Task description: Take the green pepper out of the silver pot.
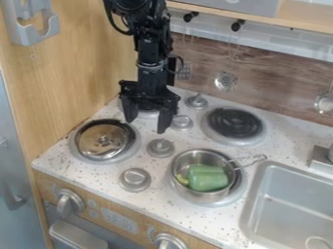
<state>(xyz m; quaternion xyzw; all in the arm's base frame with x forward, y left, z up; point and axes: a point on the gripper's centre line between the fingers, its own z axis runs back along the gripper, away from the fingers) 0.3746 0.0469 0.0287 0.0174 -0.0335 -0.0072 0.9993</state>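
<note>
Hand (146, 127) spread wide over stove (166, 208), green pepper (209, 178) in silver pot (203, 196), sink (289, 206) cut off

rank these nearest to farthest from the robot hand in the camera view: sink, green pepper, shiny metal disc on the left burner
As seen in the camera view, from the hand:
1. shiny metal disc, on the left burner
2. green pepper, in the silver pot, lower right of the hand
3. sink, far right
</note>
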